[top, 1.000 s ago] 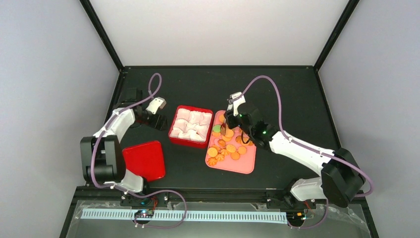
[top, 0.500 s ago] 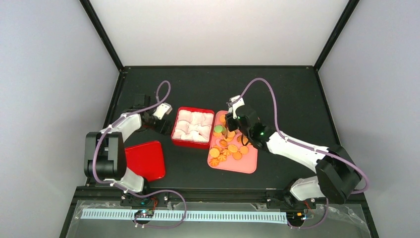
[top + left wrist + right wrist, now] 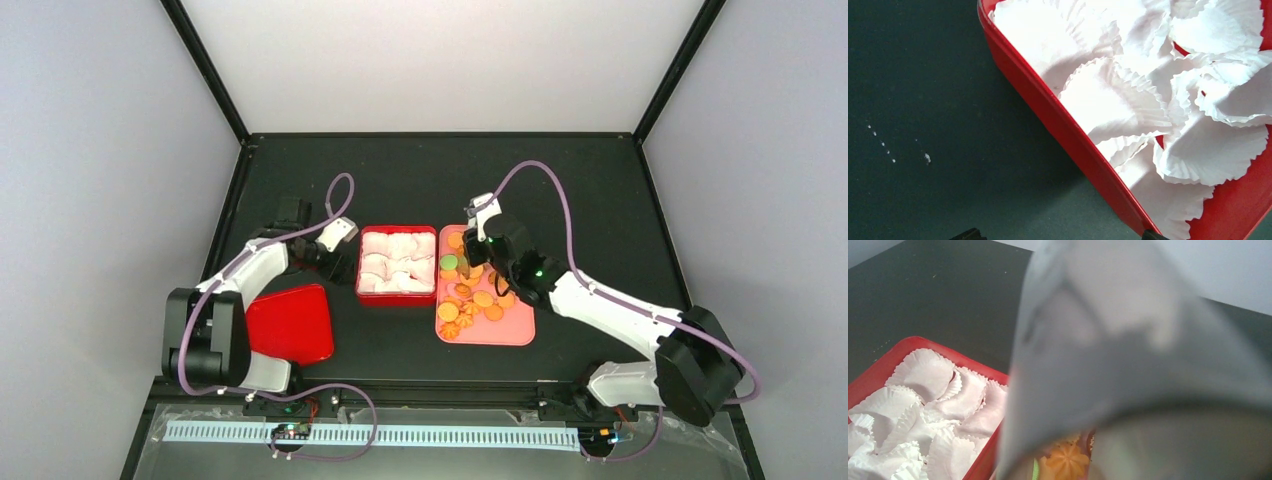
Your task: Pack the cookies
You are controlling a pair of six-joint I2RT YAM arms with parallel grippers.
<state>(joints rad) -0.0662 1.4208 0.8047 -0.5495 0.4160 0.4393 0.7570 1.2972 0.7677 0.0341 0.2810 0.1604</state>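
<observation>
Top external view gives you the cookies (image 3: 478, 300) lying loose on a pink tray (image 3: 512, 330), mostly orange rounds with one green one (image 3: 450, 262) toward the tray's 10 o'clock side. The tray sits on the black bench (image 3: 400, 180), just beside a red box (image 3: 397, 229) at the tray's 9 o'clock. The box is filled with white paper cups (image 3: 395, 262), and no cookie shows in it.

Your right end effector (image 3: 466, 262) hangs over the tray's 11 o'clock corner. On its wrist camera a blurred grey metal shape (image 3: 1128, 355) fills most of the picture and hides the fingers, so you cannot tell whether they are spread or pinching. A swirl-topped orange cookie (image 3: 1066, 460) peeks out beneath that shape.

Your left end effector (image 3: 340, 258) is at the box's 9 o'clock wall. Its wrist camera shows two dark fingertips (image 3: 968, 234) at the 6 o'clock edge of the picture, spread well apart and gripping nothing. A red lid (image 3: 290, 325) lies flat at 8 o'clock from the box.
</observation>
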